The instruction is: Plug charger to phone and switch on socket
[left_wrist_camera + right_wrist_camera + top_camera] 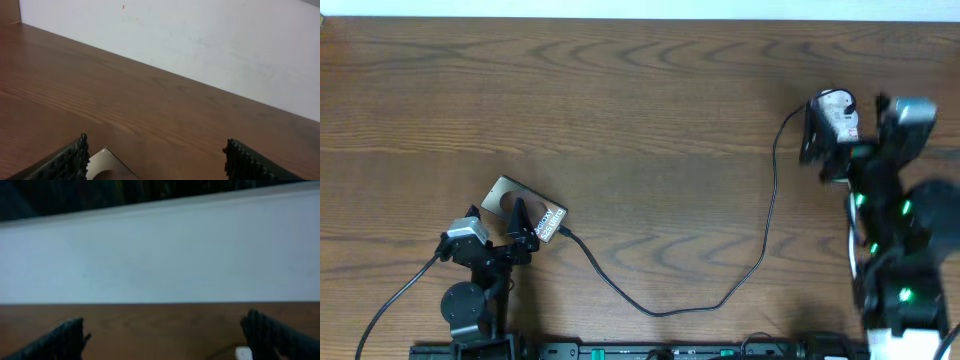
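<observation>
From overhead, the phone (pixel 502 198) lay on the table (pixel 650 90) at the near left. Its long axis ran diagonally, with the dark round patch around the middle and the lettered end pointing near-right. My left claw (pixel 520 228) hung over its middle, spread and holding nothing. The charger (pixel 660 312) met the phone's lettered end, sagged in a loop toward the near edge, then climbed to the socket (pixel 837 115) far off on the right. I could not tell from here whether the plug tip was fully seated. The socket lay just beside my right arm (pixel 895 200), black plug at its far end.

In the left wrist view, my left claw (pixel 155 167) stood wide, and one corner of the phone (pixel 107 162) showed just inside the left finger, with bare table beyond.

In the right wrist view, my right claw (pixel 165 340) was spread equally wide and empty, facing the wall (pixel 160 255). A pale scrap sat low by the right finger. It may have been the socket, but the blur left me unsure.

I judged two risks. If my left claw brushed the phone, the phone could swing and tug the tip loose. The strip was light, so a press on its switch could shove it along the table instead and drag the cable with it.
</observation>
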